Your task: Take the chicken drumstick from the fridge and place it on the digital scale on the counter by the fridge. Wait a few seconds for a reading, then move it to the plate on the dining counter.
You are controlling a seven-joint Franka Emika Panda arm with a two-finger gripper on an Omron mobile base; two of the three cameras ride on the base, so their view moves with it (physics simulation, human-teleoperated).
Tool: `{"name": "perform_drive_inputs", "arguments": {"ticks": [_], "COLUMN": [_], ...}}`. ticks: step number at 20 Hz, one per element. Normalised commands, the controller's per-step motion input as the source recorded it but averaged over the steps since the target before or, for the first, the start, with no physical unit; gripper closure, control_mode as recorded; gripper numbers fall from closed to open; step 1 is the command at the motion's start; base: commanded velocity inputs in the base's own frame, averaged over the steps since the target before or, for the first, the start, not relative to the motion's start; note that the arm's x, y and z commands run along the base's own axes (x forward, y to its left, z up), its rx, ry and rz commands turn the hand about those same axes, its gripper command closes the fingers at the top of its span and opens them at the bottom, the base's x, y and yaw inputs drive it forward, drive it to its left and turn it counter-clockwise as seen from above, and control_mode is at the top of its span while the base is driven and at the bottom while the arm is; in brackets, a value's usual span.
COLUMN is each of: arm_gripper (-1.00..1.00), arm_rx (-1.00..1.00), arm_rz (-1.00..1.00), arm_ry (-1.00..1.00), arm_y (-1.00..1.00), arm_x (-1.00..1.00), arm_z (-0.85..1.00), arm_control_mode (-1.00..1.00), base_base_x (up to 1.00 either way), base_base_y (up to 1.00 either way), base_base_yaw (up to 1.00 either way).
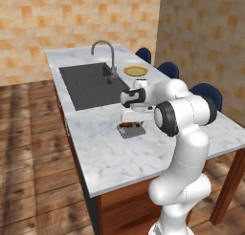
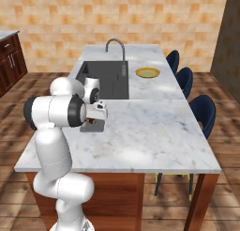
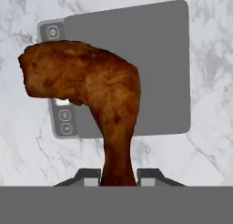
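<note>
The white arm is rising from the floor at the near edge of the dining counter (image 1: 110, 157), its elbow folding forward so that the hand is pointing straight down over the marble top. The gripper (image 3: 119, 176) is clamping its two dark finger tips (image 3: 152, 176) narrowly on the thin bone end of the chicken drumstick (image 3: 91, 89), and the meaty end is hanging below them, directly over the digital scale (image 3: 150, 63). In the hand view the drumstick is covering part of the scale's dark plate and its button strip on the left; whether the meat is touching the plate or hanging just above it cannot be told. In the left base view the scale (image 1: 130, 130) is showing as a small grey slab under the hand, sitting on the near half of the counter, just in front of the dark sink (image 1: 91, 83). The tap (image 2: 119, 49) is standing at the right side of the sink. The plate (image 2: 147, 73) is lying well apart from the scale, beyond the sink's right edge and near the blue stools (image 2: 201, 110) lined along the right side. Between the scale and the plate the marble is lying bare, and the wide stretch to the right of the hand is giving free room up to the counter's edge
</note>
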Motion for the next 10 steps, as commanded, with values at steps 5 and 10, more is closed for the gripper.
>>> {"name": "perform_drive_inputs", "arguments": {"ticks": [5, 10], "arm_gripper": [1.0, 1.0], "arm_rx": [0.08, 0.05], "arm_rz": [0.0, 0.0], "arm_ry": [-0.09, -0.07], "arm_y": [0.0, -0.06], "arm_x": [0.03, 0.13], "arm_z": [-0.06, -0.02], "arm_control_mode": [-1.0, -1.0], "base_base_x": [0.0, 0.0], "base_base_y": [0.0, 0.0], "base_base_yaw": [0.0, 0.0]}}
